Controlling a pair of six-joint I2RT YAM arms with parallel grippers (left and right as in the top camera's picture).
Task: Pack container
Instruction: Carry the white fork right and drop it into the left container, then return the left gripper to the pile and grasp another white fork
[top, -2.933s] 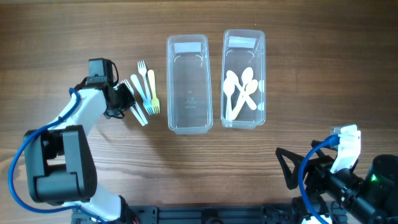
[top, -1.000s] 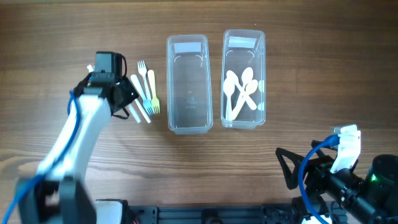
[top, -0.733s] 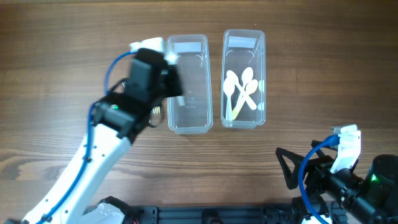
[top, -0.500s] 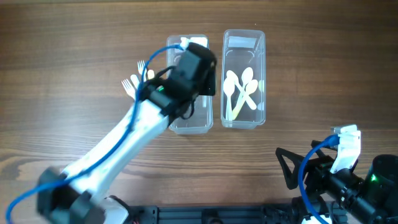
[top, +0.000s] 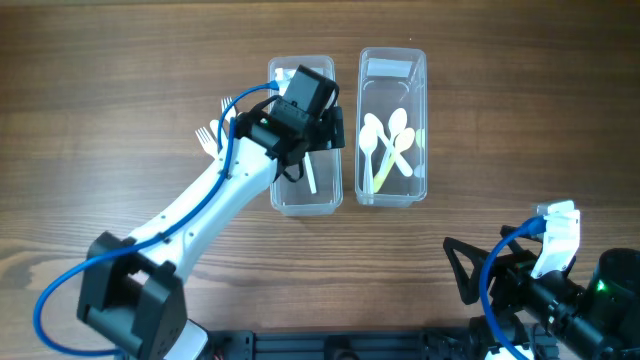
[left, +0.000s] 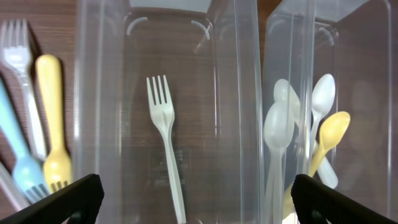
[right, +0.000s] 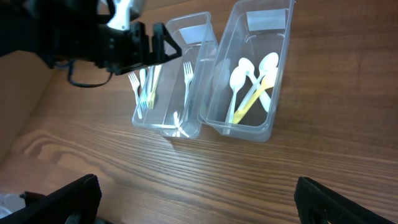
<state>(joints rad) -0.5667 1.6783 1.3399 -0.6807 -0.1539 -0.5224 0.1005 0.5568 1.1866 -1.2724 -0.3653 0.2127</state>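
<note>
My left gripper (top: 303, 140) hangs open over the left clear container (top: 300, 207), its black fingertips (left: 68, 199) spread to either side. Under it a white fork (left: 163, 124) lies loose on that container's floor, tines toward the far end; the same fork (top: 310, 175) shows in the overhead view. The right clear container (top: 392, 197) holds several white spoons and a yellow one (top: 388, 145). Loose forks (left: 46, 124), white, yellow and blue, lie on the table left of the left container. My right gripper (right: 199, 205) stands open and empty over bare wood at the near right.
The two containers stand side by side at the table's far middle, long sides nearly touching. The left arm (top: 200, 210) stretches diagonally from the near left to the left container and covers part of the loose forks (top: 212, 135).
The left gripper left the fork pile shut on a white fork, swung right over the left container and opened. The fork now lies in that container. The right arm has not moved.
</note>
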